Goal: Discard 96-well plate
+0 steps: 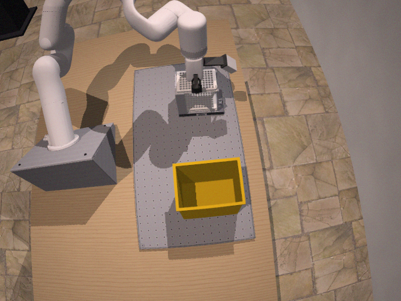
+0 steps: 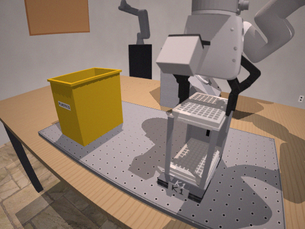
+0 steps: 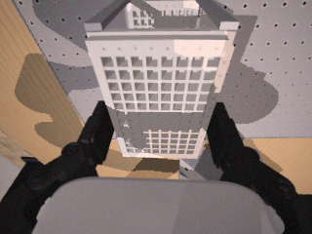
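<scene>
My gripper [image 2: 205, 102] is shut on the upper 96-well plate [image 2: 200, 109], a white gridded plate held level just above the top of the grey rack K1 [image 2: 189, 150]. In the wrist view the plate [image 3: 158, 104] sits between my two black fingers. From above, the plate shows under my wrist. The lower plate [image 2: 194, 157] lies on the rack's bottom shelf. The yellow plastics bin W1 [image 1: 208, 186] stands upright and empty near the front of the grey perforated board; it also shows in the exterior view [image 2: 88, 103].
The arm's grey base block [image 1: 69, 158] stands left of the board. A grey camera box [image 2: 179, 55] juts from my wrist. The rack's four posts [image 2: 169, 142] rise close beneath the held plate.
</scene>
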Controlling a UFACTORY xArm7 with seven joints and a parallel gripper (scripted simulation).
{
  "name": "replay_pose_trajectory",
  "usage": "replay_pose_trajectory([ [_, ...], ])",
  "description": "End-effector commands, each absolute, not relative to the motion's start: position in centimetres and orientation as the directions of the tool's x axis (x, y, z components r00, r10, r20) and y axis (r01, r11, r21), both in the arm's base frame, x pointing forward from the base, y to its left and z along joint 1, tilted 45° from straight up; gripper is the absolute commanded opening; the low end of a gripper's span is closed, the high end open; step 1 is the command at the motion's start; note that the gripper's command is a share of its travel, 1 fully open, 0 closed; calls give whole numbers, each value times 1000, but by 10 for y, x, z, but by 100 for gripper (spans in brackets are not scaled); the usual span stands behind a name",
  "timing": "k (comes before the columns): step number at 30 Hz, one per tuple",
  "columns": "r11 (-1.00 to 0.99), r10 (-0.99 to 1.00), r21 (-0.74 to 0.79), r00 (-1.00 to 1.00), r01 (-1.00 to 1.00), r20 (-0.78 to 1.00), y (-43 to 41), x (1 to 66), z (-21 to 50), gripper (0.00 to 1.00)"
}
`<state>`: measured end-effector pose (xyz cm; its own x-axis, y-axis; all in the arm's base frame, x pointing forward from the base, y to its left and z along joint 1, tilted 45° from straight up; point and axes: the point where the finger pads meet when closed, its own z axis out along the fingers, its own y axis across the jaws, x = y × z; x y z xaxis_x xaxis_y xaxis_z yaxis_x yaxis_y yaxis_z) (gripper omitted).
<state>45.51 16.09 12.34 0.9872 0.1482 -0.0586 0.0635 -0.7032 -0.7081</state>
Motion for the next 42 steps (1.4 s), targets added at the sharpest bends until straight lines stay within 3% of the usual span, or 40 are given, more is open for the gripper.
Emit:
replay_pose_trajectory([
  [1,-704,145,-707,988,63,-55,156,457,128,0],
  [42,-704,145,-707,988,63,-55,115,466,169,0],
])
